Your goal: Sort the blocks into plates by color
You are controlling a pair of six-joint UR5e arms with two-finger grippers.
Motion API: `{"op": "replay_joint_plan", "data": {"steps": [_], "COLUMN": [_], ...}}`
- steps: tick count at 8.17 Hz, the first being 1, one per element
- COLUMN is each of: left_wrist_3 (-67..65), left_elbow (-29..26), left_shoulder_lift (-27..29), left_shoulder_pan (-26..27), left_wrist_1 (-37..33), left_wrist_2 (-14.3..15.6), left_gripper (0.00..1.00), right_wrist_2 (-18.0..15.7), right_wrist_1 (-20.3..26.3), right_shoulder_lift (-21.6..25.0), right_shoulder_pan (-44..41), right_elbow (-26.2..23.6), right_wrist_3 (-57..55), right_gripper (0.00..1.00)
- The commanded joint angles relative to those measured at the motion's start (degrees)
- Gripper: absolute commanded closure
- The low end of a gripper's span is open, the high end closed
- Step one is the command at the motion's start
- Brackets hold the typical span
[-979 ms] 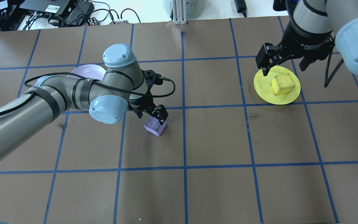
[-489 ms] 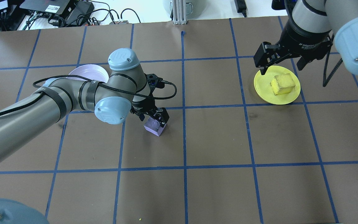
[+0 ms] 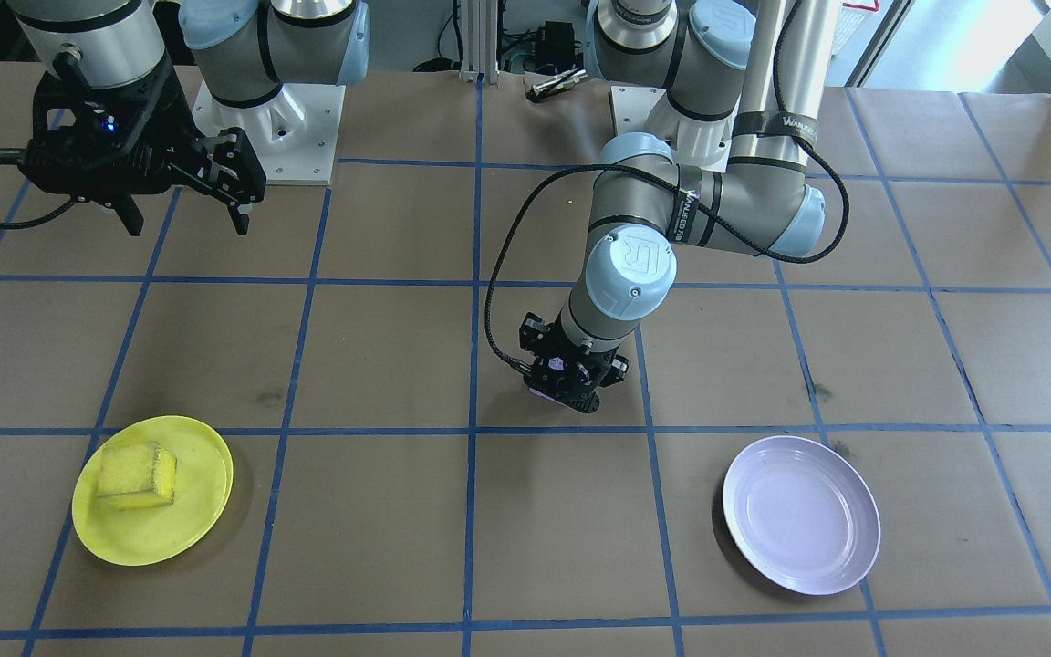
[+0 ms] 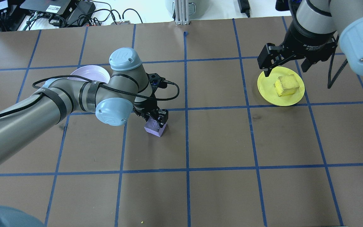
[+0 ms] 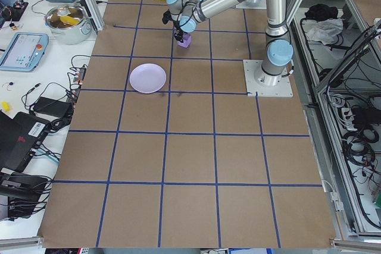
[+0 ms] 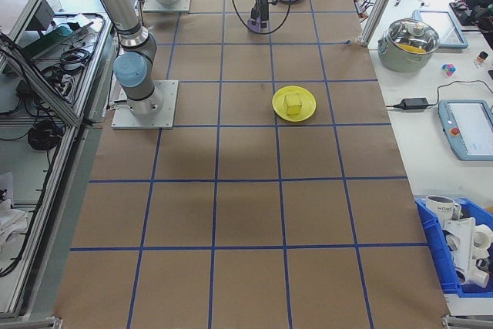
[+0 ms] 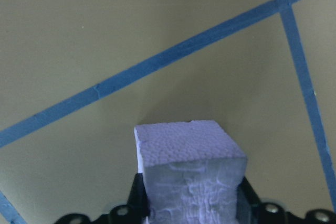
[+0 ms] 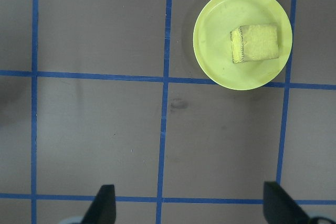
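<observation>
1. While the right gripper (image 3: pixel 183 196) hangs spread and empty, the front view shows the yellow block (image 3: pixel 135 476) on the yellow plate (image 3: pixel 202 493); the left arm's band reads "WANJEED".
2. Overhead, the left gripper (image 4: pixel 156 119) has closed on the purple block (image 4: pixel 154 128) since a second ago; carrying to the lavender plate (image 4: pixel 88 72) comes next.
3. Left wrist: block clamped between fingers.

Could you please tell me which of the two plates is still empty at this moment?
The lavender plate is empty. The yellow plate holds the yellow block, while the purple block sits in the left gripper.
</observation>
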State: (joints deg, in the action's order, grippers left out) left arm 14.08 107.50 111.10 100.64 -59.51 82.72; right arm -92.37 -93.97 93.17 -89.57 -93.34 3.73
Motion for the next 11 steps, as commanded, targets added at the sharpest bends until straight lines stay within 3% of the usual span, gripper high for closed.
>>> {"op": "replay_joint_plan", "data": {"steps": [1,4,6,8,10,11], "left_wrist_3": [-0.02,-0.46,-0.55,0.23,1.81,5.13], "left_elbow": [-0.36,-2.28,-12.00,-25.17,-32.07,-32.36], "left_shoulder_lift": [-0.09,-1.85,-2.20,0.25,5.06,6.40], "left_shoulder_pan": [-0.09,-2.80,-9.46,-13.78,-17.39,-20.28], "left_wrist_1": [0.09,-0.96,-11.28,-21.49,-21.71,-21.18], "left_wrist_2": [0.24,4.19,4.11,4.20,9.45,9.21], "left_gripper": [1.00,1.00,1.00,1.00,1.00,1.00], "right_wrist_2": [-0.01,-0.53,-0.70,-0.36,-0.70,-0.27], "right_wrist_1": [-0.07,-0.07,-0.25,-0.42,-0.25,-0.50], "right_shoulder_lift": [0.00,0.00,0.00,0.00,0.00,0.00], "right_shoulder_pan": [-0.08,0.01,0.01,0.01,0.01,0.01], "right_elbow": [0.00,0.00,0.00,0.00,0.00,0.00], "right_wrist_3": [0.05,0.05,0.05,0.05,0.05,0.05], "right_gripper": [0.00,0.00,0.00,0.00,0.00,0.00]}}
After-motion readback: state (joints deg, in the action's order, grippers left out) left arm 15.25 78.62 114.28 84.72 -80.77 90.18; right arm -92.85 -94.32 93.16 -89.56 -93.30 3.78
